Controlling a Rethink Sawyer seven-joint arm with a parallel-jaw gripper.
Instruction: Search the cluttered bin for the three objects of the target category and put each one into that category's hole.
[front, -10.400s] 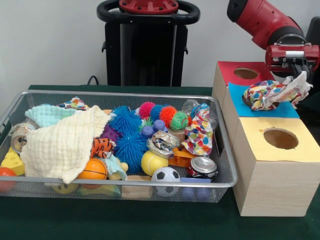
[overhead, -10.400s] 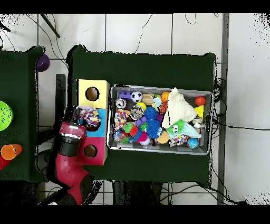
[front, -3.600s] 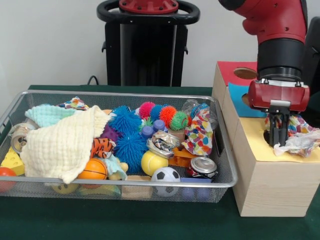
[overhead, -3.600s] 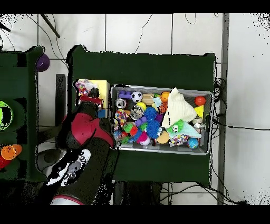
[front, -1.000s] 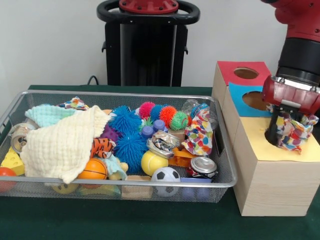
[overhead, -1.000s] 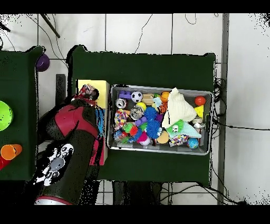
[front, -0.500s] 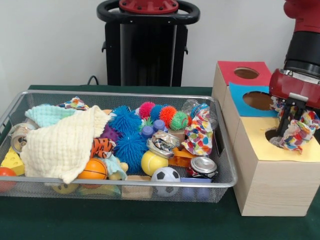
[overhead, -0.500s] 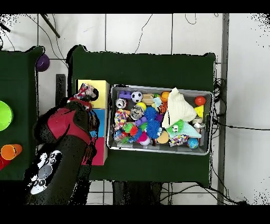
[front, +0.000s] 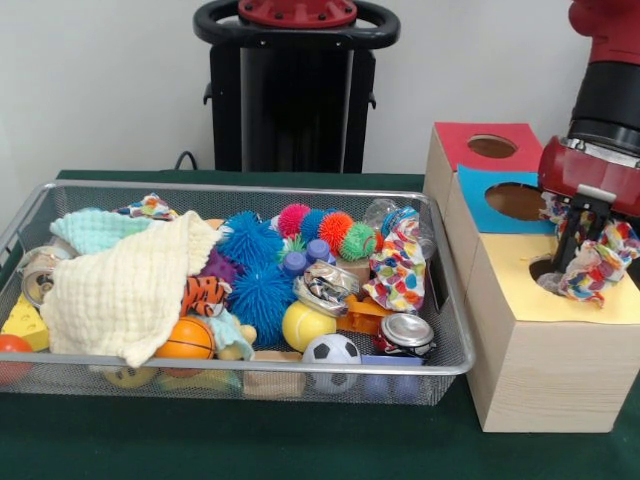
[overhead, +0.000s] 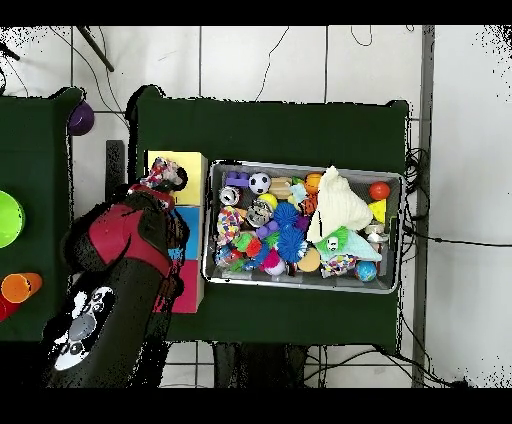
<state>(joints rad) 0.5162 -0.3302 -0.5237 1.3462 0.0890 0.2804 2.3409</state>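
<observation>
A robotics lab: a green-clothed surface on a tiled floor strewn with cables, a toy-filled mesh bin and colour-topped sorting boxes.

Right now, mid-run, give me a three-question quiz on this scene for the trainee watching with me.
1. True or false: the gripper holds the colourful patterned cloth over the red-topped box.
2. Multiple choice: which box top sits between the other two? A. red B. blue C. yellow
3. Fill in: a second patterned cloth lies in the wire ___, beside the crushed can.

Key:
1. False. It holds the cloth at the hole of the yellow-topped box.
2. B. The blue-topped box lies between the red-topped box and the yellow one.
3. bin.
</observation>
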